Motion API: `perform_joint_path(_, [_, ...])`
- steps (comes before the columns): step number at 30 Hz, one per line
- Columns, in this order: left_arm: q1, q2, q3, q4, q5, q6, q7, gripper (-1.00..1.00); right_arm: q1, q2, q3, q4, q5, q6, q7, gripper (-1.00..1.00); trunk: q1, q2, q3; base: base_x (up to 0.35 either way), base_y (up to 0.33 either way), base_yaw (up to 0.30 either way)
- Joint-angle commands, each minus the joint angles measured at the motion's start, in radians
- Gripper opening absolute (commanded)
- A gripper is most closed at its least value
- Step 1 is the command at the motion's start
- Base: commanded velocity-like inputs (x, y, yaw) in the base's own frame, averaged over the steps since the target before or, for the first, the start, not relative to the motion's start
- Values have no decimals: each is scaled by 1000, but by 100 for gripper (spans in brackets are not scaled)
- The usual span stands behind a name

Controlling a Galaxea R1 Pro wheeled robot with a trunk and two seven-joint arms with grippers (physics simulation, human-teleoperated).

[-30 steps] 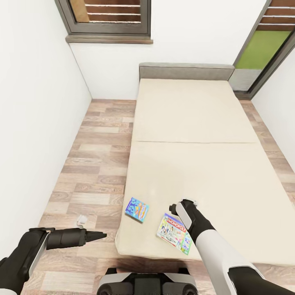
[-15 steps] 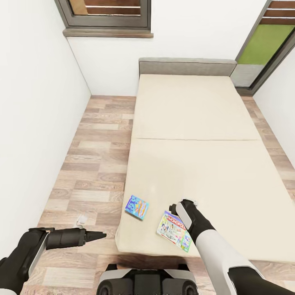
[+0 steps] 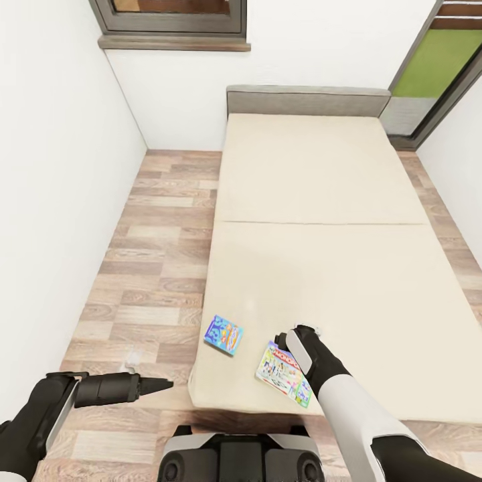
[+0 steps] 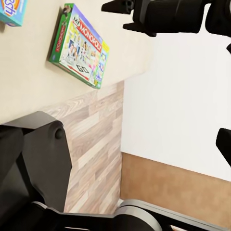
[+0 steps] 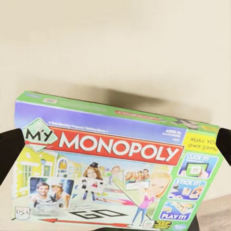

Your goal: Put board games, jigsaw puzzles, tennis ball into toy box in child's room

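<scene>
Two board games lie on the bed [image 3: 321, 268] near its foot edge. The blue one [image 3: 223, 334] is to the left. The green-edged Monopoly box [image 3: 284, 373] lies to the right, also seen in the left wrist view [image 4: 79, 45]. My right gripper [image 3: 295, 340] hangs just above the Monopoly box [image 5: 115, 159], open, its dark fingertips [image 5: 9, 149] standing wide at either side of the cover. My left gripper [image 3: 155, 384] is open and holds nothing, hovering over the floor left of the bed's corner; its fingers [image 4: 159, 14] stand far apart.
A strip of wood plank floor [image 3: 161, 254] runs between the white left wall [image 3: 53, 201] and the bed. A grey headboard [image 3: 308, 100] backs the mattress. A dark-framed window [image 3: 174, 20] and a tall window [image 3: 435, 73] stand behind. My base [image 3: 241, 458] is against the bed's foot.
The whole head view has shifted a little, so the camera has moved. Both arms have moved a little relative to both game boxes.
</scene>
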Motion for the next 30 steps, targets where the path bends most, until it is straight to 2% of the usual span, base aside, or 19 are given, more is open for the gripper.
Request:
perform_joint_path(1, [0, 0, 0, 0, 0, 11, -4, 100, -2, 0, 0, -3, -8, 5, -7, 100, 0, -2, -3, 0, 0, 0])
perform_joint_path(5, [0, 2, 0, 0, 0, 11, -5, 100, -18, 0, 0, -7, -9, 14, -7, 100, 0, -2, -10, 0, 0, 0])
perform_joint_path(14, [0, 3, 0, 0, 0, 11, -5, 100, -105, 0, 0, -5, -12, 56, -9, 100, 0, -2, -24, 0, 0, 0])
perform_joint_path(30, [0, 9, 2, 0, -1, 11, -5, 100, -143, 0, 0, -3, -12, 52, -9, 100, 0, -2, -51, 0, 0, 0])
